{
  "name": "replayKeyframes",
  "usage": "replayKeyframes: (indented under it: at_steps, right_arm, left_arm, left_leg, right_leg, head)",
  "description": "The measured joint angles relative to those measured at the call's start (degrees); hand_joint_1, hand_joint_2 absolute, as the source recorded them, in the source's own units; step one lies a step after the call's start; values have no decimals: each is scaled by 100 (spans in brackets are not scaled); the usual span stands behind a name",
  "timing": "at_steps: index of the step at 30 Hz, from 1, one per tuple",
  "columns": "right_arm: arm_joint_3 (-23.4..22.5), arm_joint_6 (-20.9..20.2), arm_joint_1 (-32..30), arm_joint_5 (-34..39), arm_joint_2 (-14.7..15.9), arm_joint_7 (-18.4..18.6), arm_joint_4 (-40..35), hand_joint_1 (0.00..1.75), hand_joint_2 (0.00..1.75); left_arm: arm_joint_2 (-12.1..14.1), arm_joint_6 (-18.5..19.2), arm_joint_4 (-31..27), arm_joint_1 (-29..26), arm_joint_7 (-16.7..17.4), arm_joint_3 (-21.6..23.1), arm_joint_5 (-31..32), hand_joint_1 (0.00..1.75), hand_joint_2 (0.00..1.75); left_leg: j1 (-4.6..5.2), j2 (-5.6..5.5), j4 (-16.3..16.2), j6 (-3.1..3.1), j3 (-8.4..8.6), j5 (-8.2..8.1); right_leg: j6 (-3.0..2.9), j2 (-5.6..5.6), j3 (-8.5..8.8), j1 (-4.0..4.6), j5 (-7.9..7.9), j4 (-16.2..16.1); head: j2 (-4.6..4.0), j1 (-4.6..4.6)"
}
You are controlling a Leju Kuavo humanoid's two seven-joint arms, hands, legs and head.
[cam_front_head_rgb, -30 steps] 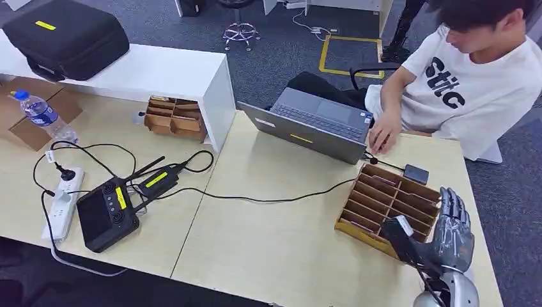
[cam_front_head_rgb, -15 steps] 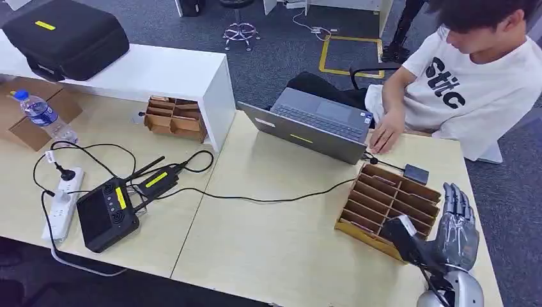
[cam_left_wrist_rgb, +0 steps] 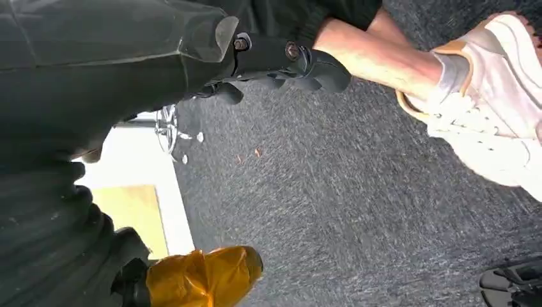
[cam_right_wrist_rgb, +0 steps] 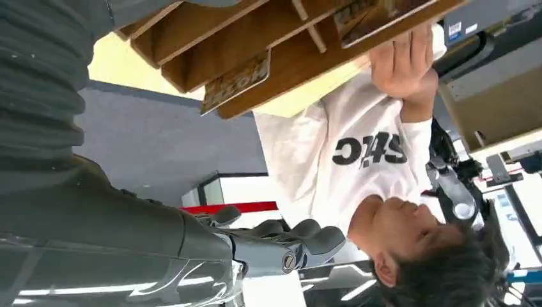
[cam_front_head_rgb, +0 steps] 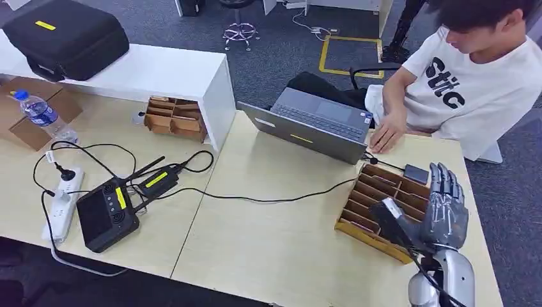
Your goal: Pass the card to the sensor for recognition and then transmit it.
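Note:
A wooden slotted card holder [cam_front_head_rgb: 377,199] lies on the table's right side. Its slots show in the right wrist view, where a brown printed card [cam_right_wrist_rgb: 235,83] sticks out of one. A small dark grey box [cam_front_head_rgb: 416,173] sits at the holder's far right corner. My right hand [cam_front_head_rgb: 443,214] hovers over the holder's right end with fingers spread and nothing in it; its fingers [cam_right_wrist_rgb: 284,246] also show in the right wrist view. My left hand [cam_left_wrist_rgb: 281,64] hangs over grey carpet and holds nothing.
A person [cam_front_head_rgb: 473,77] sits at the far right, one hand [cam_front_head_rgb: 385,134] resting on the table beside an open laptop [cam_front_head_rgb: 313,125]. A black cable [cam_front_head_rgb: 268,199] crosses the table. A controller [cam_front_head_rgb: 105,214], power strip [cam_front_head_rgb: 62,203], bottle [cam_front_head_rgb: 43,116] and second holder [cam_front_head_rgb: 176,118] lie left.
My right hand has moved forward and a little left, from the holder's near right corner to over its right end. The person's hand has shifted slightly.

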State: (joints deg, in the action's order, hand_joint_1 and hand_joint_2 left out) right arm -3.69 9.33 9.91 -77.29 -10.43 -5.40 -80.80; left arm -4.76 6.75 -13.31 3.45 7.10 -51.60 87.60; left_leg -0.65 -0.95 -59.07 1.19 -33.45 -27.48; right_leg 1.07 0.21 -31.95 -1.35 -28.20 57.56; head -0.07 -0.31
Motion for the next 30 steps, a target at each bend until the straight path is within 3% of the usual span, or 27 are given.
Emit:
replayKeyframes:
  at_steps: [19, 30]
  right_arm:
    - [186, 125, 339, -389, 24, 273, 893, 0, 175]
    - [-118, 153, 400, -197, 140, 255, 881, 0, 175]
  left_arm:
    - [17, 11, 0, -1, -17, 96, 0, 0, 175]
    - [37, 11, 0, -5, -17, 96, 0, 0, 175]
  left_leg:
    - [0, -1, 0, 0, 0, 0]
    - [0, -1, -1, 0, 0, 0]
  right_leg:
    - [0, -1, -1, 0, 0, 0]
    - [0, 0, -3, 0, 0, -1]
  head:
    - [0, -2]
    - [0, -2]
